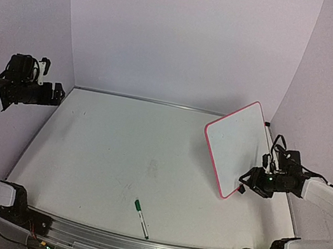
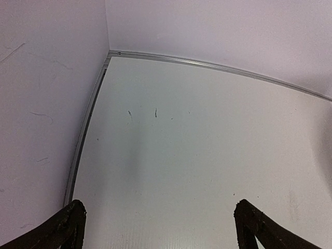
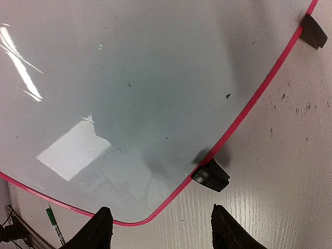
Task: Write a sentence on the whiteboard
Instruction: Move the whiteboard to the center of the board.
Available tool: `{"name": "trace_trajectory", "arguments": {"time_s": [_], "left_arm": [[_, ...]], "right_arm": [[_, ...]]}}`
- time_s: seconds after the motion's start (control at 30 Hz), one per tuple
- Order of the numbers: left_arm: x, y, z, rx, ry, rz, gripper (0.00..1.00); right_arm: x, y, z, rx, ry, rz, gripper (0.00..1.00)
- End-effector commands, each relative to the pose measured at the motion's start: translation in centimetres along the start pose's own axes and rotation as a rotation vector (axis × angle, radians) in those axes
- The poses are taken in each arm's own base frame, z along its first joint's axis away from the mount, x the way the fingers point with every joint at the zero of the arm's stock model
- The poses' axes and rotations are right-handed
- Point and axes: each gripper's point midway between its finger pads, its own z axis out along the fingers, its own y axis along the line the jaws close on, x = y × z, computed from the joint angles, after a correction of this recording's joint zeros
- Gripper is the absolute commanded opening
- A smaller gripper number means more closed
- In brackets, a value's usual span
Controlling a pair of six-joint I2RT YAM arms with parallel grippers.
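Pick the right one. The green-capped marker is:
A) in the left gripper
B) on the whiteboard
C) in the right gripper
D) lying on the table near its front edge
D: the marker lies loose on the table near the front edge, well apart from the whiteboard.

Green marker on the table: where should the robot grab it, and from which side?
Probably the marker at mid-barrel, coming straight down from above and closing across its width: it lies flat on the table, slanted, with bare surface on either side.
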Motion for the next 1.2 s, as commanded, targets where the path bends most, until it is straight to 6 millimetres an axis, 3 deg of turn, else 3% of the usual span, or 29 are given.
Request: {"name": "trace_trajectory", "arguments": {"time_s": [0.0,0.2,0.37,0.73,1.17], "left_arm": [[-1.5,-0.6,-0.8,0.030,-0.065,0.020,0.99],[-1.2,-0.7,-0.6,0.034,-0.053,0.020,0.99],[-1.2,-0.7,-0.7,0.034,-0.055,0.022,0.99],[-1.0,-0.7,-0.4,0.033,-0.045,0.024,0.99],[-0.9,-0.8,-0.1,0.041,-0.035,0.019,0.99]], "right_arm": [[0.4,-1.1,1.1,0.033,0.003,0.025,0.58],[-0.2,-2.1,2.2,0.063,0.000,0.022,0.42],[-0.9,-3.4,2.7,0.078,-0.011,0.059,0.41],[-1.4,-3.0,4.4,0.016,0.008,0.061,0.38],[0.6,0.7,3.8,-0.183,0.067,-0.020,0.32]]}}
